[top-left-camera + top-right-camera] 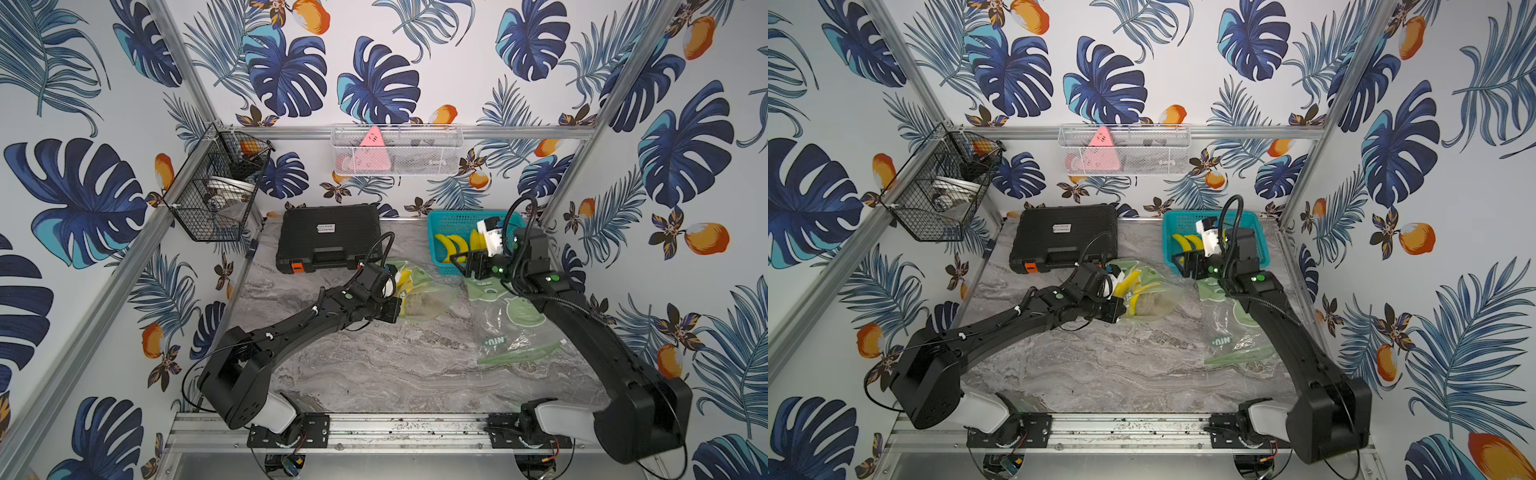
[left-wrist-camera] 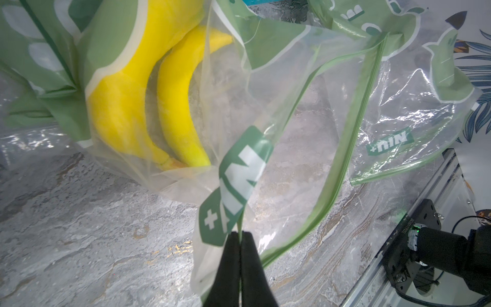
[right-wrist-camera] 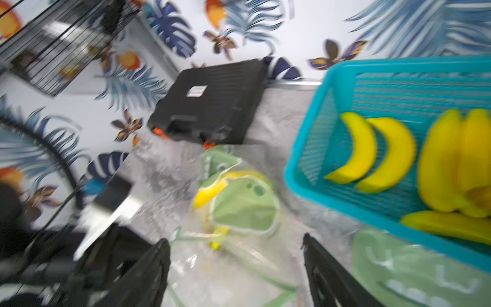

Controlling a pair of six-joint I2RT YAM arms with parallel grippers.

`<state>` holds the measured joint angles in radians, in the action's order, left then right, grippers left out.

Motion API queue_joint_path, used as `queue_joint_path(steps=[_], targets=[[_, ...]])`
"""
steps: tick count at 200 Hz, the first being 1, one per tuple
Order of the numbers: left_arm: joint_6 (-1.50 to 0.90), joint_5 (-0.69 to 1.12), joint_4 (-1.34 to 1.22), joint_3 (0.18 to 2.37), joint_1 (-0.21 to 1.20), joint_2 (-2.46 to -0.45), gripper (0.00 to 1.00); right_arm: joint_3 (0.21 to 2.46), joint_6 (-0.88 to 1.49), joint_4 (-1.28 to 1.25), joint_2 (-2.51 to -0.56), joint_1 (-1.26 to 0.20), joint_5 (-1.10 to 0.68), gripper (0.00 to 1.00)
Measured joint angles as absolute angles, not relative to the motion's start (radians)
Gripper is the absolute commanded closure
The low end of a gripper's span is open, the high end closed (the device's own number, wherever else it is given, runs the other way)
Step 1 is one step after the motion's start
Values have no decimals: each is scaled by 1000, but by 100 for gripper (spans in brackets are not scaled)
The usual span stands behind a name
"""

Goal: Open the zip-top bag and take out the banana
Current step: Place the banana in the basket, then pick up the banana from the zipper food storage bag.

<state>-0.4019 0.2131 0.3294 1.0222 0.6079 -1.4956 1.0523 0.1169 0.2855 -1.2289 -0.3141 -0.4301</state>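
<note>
Two arms work over a grey marbled table point(image 1: 374, 365).

Far left, on the side wall: black wire basket point(image 1: 216, 187); its contents are too small to tell.

Left back of the table: black case point(image 1: 328, 239), lid shut, lying flat against the back wall.

Left end effector point(image 2: 241, 235): clenched. In the left wrist view its fingers point(image 2: 228, 265) pinch a thin edge of the zip-top bag point(image 1: 424, 297) beside a green printed label. The bag lies near the middle of the table, just in front of the black case. From the pinch point, the bag's green zip strip point(image 2: 345, 138) curves away in a wide loop.

Bananas point(image 2: 127, 106): two, yellow, side by side and inside the zip-top bag, behind the clear film.

Centre of the back wall: white mesh basket point(image 1: 397, 149) with a pink triangular item in it.

Right back of the table: teal basket point(image 1: 453, 218) holding loose bananas point(image 1: 451, 245).

Right end effector point(image 3: 236, 268): released, with its jaws spread wide and nothing between them. It hovers by the front left corner of the teal basket, apart from the zip-top bag. The right wrist view is blurred.

Second bag point(image 1: 513, 332): clear with green print, lying flat on the table under the right arm.
</note>
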Motion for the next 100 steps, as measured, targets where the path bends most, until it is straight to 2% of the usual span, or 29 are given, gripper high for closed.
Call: queue_joint_path(steps=[15,44,79,100], targets=[[-413,213,329,1021,608,-1497,100,950,155,311,-1161,-415,-382,39],[-421,213,322,1021,608,-1501,100,804,246,308,-1114,-607,-317,39],[-427,214,316,1028,608,-1510,100,794,340,205,-1252,-706,-228,35],[-427,214,315,1029,608,-1503,100,820,379,151,-1357,-715,-181,33]])
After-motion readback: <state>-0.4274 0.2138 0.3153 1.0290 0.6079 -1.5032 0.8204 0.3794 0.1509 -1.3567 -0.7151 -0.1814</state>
